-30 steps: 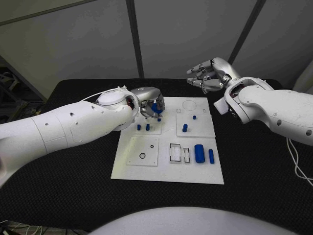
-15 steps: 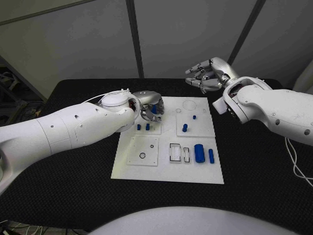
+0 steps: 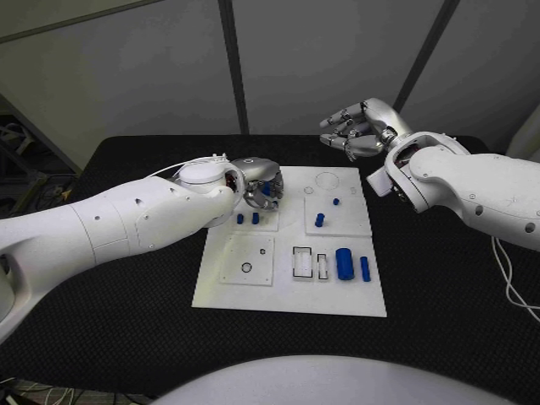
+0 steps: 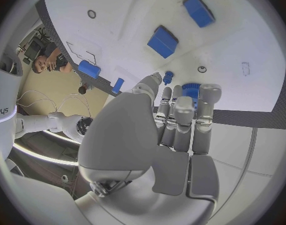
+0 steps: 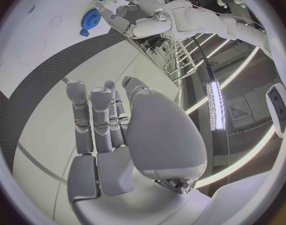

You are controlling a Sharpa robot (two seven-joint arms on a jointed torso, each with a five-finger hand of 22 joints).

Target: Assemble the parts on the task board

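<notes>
Left hand [image 3: 261, 187] reaches for a blue gear [image 4: 190, 89] low over the white board [image 3: 252, 297], apparently to grasp it, needing careful alignment; right hand [image 3: 361, 129] hovers curled, empty.

**Left hand low and reaching, right hand raised and curled**

The left arm comes across low, its left hand [image 3: 261, 187] pointing forward with fingers [image 4: 180, 116] extended close together; a blue gear sits by their tips. The right arm bends upward, holding the right hand [image 3: 361, 128] raised, its fingers [image 5: 96, 116] curled in side by side, apparently with nothing in them
</notes>
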